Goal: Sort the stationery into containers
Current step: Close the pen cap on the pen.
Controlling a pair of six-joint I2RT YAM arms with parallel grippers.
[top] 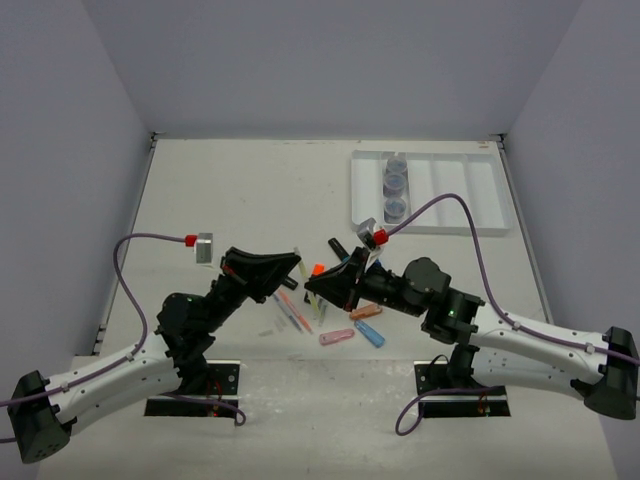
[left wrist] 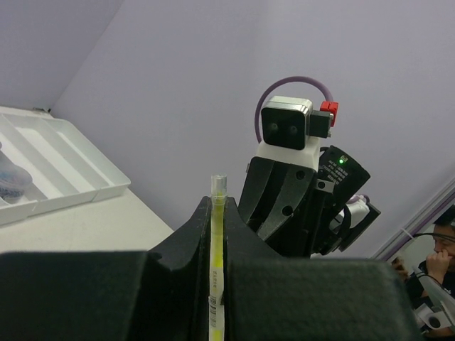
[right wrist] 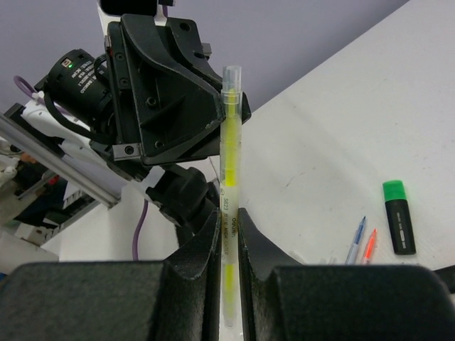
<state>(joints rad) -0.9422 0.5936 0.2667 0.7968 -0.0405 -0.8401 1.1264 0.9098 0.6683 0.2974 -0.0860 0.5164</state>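
A thin yellow pen (top: pixel 297 258) with a clear cap stands upright above the table between my two arms. My left gripper (top: pixel 290 268) is shut on its upper part, just under the cap (left wrist: pixel 218 186). My right gripper (top: pixel 314 288) is shut lower down, on the white label (right wrist: pixel 229 227). The white divided tray (top: pixel 470 190) lies at the far right with three grey-blue jars (top: pixel 396 183) in one compartment. On the table below the grippers lie thin pens (top: pixel 295 315), pink (top: pixel 336 337), orange (top: pixel 366 313) and blue (top: pixel 370 334) capsule pieces. A green-capped highlighter (right wrist: pixel 399 220) also lies there.
An orange-capped highlighter (top: pixel 318 270) shows partly between the grippers. Blue (right wrist: pixel 355 241) and orange (right wrist: pixel 369 245) pens lie near the green-capped one. Purple cables (top: pixel 450 200) arc over the tray's near edge. Grey walls close in the table on three sides.
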